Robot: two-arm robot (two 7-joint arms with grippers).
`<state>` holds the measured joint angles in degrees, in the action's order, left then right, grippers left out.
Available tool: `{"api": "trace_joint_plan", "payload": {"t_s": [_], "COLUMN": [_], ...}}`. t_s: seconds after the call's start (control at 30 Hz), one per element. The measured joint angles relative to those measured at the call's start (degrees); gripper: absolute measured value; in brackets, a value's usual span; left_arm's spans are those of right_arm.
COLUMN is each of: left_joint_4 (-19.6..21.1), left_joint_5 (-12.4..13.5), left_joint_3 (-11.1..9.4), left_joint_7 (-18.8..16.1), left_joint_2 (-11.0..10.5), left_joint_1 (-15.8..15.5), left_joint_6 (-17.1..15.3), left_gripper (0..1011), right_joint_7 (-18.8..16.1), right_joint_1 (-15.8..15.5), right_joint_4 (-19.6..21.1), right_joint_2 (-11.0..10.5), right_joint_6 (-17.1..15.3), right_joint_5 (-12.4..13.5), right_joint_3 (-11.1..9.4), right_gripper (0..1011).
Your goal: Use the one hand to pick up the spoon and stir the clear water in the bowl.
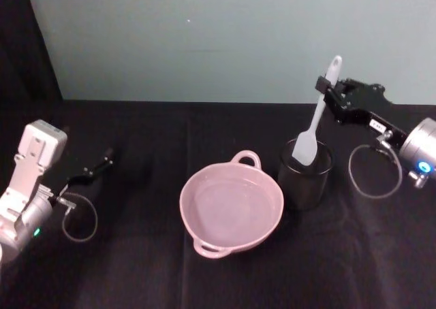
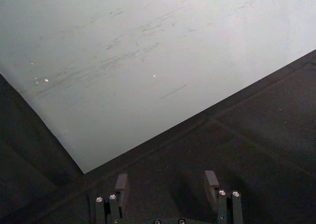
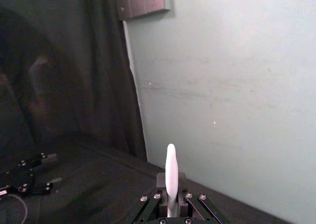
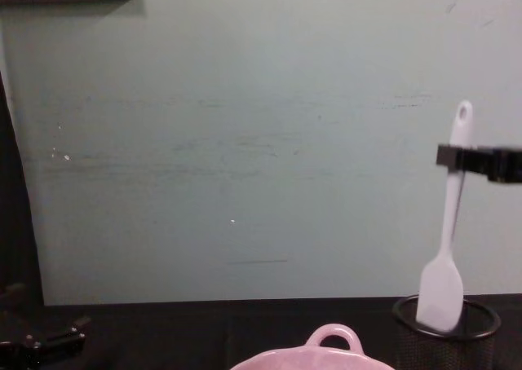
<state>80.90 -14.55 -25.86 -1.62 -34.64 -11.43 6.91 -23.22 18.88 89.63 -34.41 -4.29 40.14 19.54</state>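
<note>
Nearest to the robot, the pale pink bowl (image 1: 187,217) stands at the middle of the black tablecloth (image 1: 136,275). One small loop handle is on its near rim and one on its far rim. The chest view catches the far handle at its lower edge (image 4: 333,337).

At the robot's left, well apart from the bowl, the left gripper (image 1: 92,167) hangs low over the cloth. In the left wrist view its fingers (image 2: 121,183) stand apart with nothing between them.

Just beside the bowl, on the robot's right and a little farther back, stands the black wire-mesh cup (image 1: 304,180). The flat blade of the white spatula (image 1: 315,122) is at the mouth of this cup. From the side its lower edge is about level with the rim (image 4: 447,240), and I cannot tell how deep it goes in. The handle rises from the blade, leaning slightly to the right.

The right gripper (image 1: 330,90) reaches in from the right, high above the cup. Its jaws are clenched on the upper part of the handle, just under the tip with the oval hole. In the right wrist view the tip sticks out between the two jaws (image 3: 171,172).

Behind everything is the pale green wall (image 1: 204,37).
</note>
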Motion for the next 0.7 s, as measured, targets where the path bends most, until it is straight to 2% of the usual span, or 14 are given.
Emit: {"api": "trace_joint_plan", "payload": {"t_s": [0.1, 0.3, 0.7], "left_joint_4": [0.0, 0.0, 0.0], "left_joint_5": [0.0, 0.0, 0.0], "left_joint_3": [0.0, 0.0, 0.0], "left_joint_7": [0.0, 0.0, 0.0], "left_joint_2": [0.0, 0.0, 0.0], "left_joint_1": [0.0, 0.0, 0.0], "left_joint_6": [0.0, 0.0, 0.0], "left_gripper": [1005, 1005, 1005], "right_joint_7": [0.1, 0.2, 0.3], "right_joint_1": [0.8, 1.7, 1.8], "right_joint_4": [2.6, 5.0, 5.2], "right_joint_2": [-0.8, -1.4, -1.5], "right_joint_6": [-1.7, -3.9, -4.4], "right_joint_5": [-1.5, -3.3, -3.7], "right_joint_3": [-0.1, -0.3, -0.3], "right_gripper": [112, 112, 112]}}
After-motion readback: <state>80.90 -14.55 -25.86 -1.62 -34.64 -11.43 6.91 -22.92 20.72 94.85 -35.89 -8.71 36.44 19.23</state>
